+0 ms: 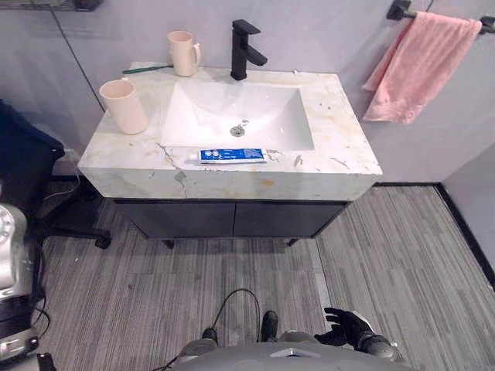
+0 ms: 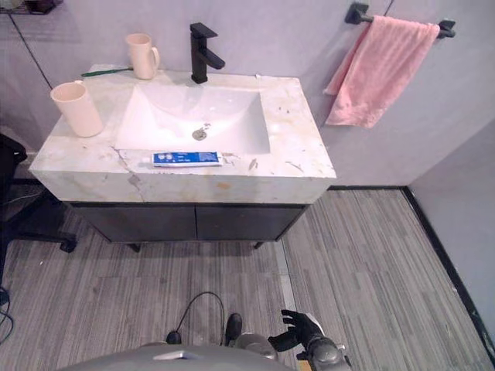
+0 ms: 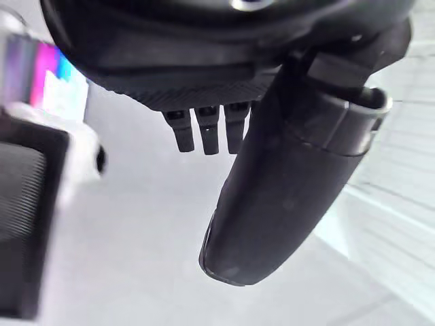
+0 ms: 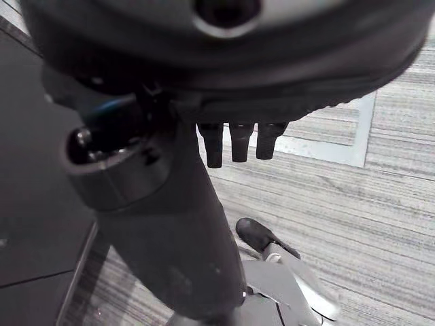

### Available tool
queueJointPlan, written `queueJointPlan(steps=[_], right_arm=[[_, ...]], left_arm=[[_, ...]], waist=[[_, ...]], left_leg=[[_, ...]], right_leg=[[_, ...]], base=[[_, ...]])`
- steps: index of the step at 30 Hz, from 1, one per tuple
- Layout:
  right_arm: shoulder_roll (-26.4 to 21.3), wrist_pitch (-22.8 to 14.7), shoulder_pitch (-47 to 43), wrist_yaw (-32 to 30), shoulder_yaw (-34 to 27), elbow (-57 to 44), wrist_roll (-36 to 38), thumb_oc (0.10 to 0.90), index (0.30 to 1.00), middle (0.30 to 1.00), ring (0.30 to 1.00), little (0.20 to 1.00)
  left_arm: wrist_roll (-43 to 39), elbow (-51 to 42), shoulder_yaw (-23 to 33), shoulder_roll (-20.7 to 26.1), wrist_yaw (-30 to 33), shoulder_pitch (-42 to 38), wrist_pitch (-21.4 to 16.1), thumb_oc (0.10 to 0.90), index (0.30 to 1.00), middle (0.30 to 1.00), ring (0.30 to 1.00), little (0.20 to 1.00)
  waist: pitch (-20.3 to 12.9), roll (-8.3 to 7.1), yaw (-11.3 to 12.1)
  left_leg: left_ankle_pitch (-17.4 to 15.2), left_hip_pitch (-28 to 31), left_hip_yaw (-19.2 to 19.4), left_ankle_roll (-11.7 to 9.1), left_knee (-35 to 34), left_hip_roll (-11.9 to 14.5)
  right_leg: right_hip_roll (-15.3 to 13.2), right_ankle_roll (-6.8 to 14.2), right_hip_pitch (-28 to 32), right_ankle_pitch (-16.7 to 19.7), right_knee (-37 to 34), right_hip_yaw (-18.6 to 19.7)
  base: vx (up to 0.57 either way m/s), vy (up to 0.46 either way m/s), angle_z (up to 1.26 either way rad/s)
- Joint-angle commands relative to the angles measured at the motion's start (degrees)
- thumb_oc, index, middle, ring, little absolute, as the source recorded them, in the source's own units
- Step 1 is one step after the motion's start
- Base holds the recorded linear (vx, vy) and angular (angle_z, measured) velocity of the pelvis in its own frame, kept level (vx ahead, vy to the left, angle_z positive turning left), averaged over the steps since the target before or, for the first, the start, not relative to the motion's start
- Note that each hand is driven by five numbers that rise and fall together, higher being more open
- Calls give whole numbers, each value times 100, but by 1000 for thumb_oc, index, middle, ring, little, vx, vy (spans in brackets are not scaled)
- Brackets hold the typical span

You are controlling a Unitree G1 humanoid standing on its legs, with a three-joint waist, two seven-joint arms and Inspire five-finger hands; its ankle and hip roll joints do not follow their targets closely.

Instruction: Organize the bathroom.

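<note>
So the vanity (image 1: 340, 166) is sitting against the wall with its marble-look top, and the white sink basin (image 1: 271, 116) is sunk into the middle of it. A blue and white toothpaste tube (image 1: 229, 155) is lying flat on the front ledge, just in front of the basin and running along the edge. One pale pink cup (image 1: 124, 106) is standing upright on the counter to the robot's left of the basin, and a second pink mug (image 1: 184, 52) with a handle is standing at the back, next to the black faucet (image 1: 245, 49). A green toothbrush (image 1: 147, 69) is lying on the counter just beside that mug. A pink towel (image 1: 418, 66) is hanging from a dark bar on the wall off to the right.

The right hand (image 1: 345, 328) is hanging low by the floor, well away from the vanity, fingers loosely spread and holding nothing. The left hand (image 3: 272, 190) is showing up in its own wrist view, thumb sticking out with the fingers straight and relaxed, nothing in it either
</note>
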Motion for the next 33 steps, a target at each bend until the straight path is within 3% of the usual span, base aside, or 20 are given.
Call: queueJointPlan(steps=[1,5,7,10,13,16,17,19,23,27,31,33], right_arm=[[-152,-31,-348,136,180,188,289,800,900,900,900,900],[-206,85,-524,276,266,374,287,800,900,900,900,900],[-224,97,-585,310,303,446,326,800,900,900,900,900],[-298,181,-686,463,434,565,292,800,900,900,900,900],[-328,185,-733,585,555,680,159,800,900,900,900,900],[-355,233,-822,619,672,720,202,800,900,900,900,900],[-346,244,-829,623,669,725,207,800,900,900,900,900],[-382,321,-948,673,768,745,246,800,900,900,900,900],[-401,382,-1087,588,863,841,350,800,900,900,900,900],[-442,488,-1177,482,847,907,329,800,900,900,900,900],[-513,653,-1320,440,807,992,467,800,900,900,900,900],[-531,688,-1387,452,789,1017,493,800,900,900,900,900]], left_arm=[[-591,-250,-279,836,-2352,-490,29,800,900,900,900,900],[-1301,-568,-895,1596,-3944,-1092,926,800,900,900,900,900],[-1481,-567,-1111,1818,-4158,-1360,1080,800,900,900,900,900],[-1881,-296,-1836,2304,-4888,-2219,1694,800,900,900,900,900],[-2136,331,-2644,2628,-5575,-3051,1955,800,900,900,900,900],[-2189,921,-3449,2804,-6018,-3740,1933,800,900,900,900,900],[-2178,989,-3579,2812,-6110,-3869,1980,800,900,900,900,900],[-2048,1509,-4375,2859,-6565,-4555,2119,800,900,900,900,900],[-1697,2255,-5219,2802,-7138,-5146,2340,800,900,900,900,900],[-1406,2942,-5680,2697,-7495,-5446,2324,800,900,900,900,900],[-1209,3450,-6123,2449,-7708,-5739,2638,800,900,900,900,900],[-1094,3664,-6218,2334,-7715,-5787,2625,800,900,900,900,900]], waist=[[-184,233,-44],[-137,300,-34],[-124,320,-29],[-100,388,-108],[-87,449,-186],[-66,516,-232],[-61,512,-224],[-15,550,-262],[49,604,-310],[104,626,-365],[210,634,-431],[265,630,-454]], left_leg=[[-518,-129,285,111,833,202],[-557,-113,315,113,951,211],[-546,-106,325,113,953,215],[-529,-99,378,111,994,229],[-540,-72,465,113,1040,229],[-511,-107,506,107,1097,225],[-511,-111,507,106,1106,225],[-487,-164,537,97,1174,217],[-496,-234,584,108,1276,200],[-482,-286,634,105,1353,194],[-470,-381,683,106,1450,198],[-481,-422,701,108,1476,197]], right_leg=[[-351,629,-374,-677,571,96],[-346,661,-362,-673,627,173],[-334,666,-362,-674,642,197],[-310,675,-354,-668,657,278],[-301,692,-356,-647,661,337],[-294,691,-362,-628,648,364],[-295,690,-361,-627,647,362],[-306,696,-397,-609,667,379],[-328,700,-483,-591,714,397],[-351,701,-535,-560,734,425],[-380,703,-648,-535,778,452],[-394,702,-695,-531,804,455]], base=[[-22,13,4],[-24,13,0],[-51,28,-4],[-58,36,-7],[-41,30,-6],[-52,22,-12],[-78,12,-14],[-80,6,-5],[-63,13,1],[-36,8,1],[-64,-4,0],[-89,-6,3]])
